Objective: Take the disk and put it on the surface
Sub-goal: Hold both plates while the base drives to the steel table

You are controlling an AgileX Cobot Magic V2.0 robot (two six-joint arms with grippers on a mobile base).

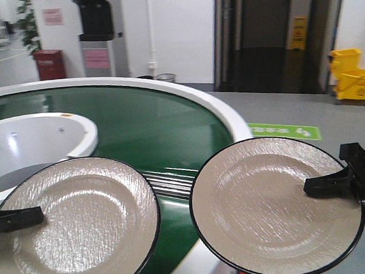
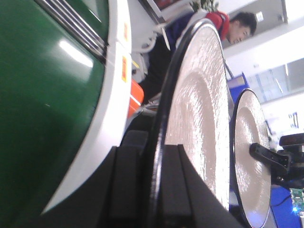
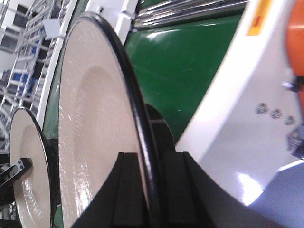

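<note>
The left gripper [image 1: 31, 216] pinches the left disk [image 1: 76, 226] by its rim at the lower left of the front-facing view; this disk is a cream plate with a black edge, held face-up and roughly level over the green conveyor belt [image 1: 163, 122] and the ribbed metal strip [image 1: 170, 183] that crosses it; the left wrist view shows the plate edge-on with the black fingers [image 2: 128, 180] pressed against both sides of the rim; the right gripper [image 1: 312, 186] is likewise clamped on the right disk [image 1: 272, 206], gripping its right edge at the lower right of the frame; that plate hangs beyond the belt's white outer rim [image 1: 234, 117], partly above the grey floor; in the right wrist view its fingers [image 3: 126, 190] straddle the dark rim tightly; the two disks lie side by side at about the same height, near each other but not touching; a green floor marking [image 1: 285, 131] lies right of centre, a yellow mop bucket [image 1: 353, 75] stands at the upper right, a red bin [image 1: 49, 63] at the upper left; a person [image 2: 240, 26] shows at the top right of the left wrist view
</note>
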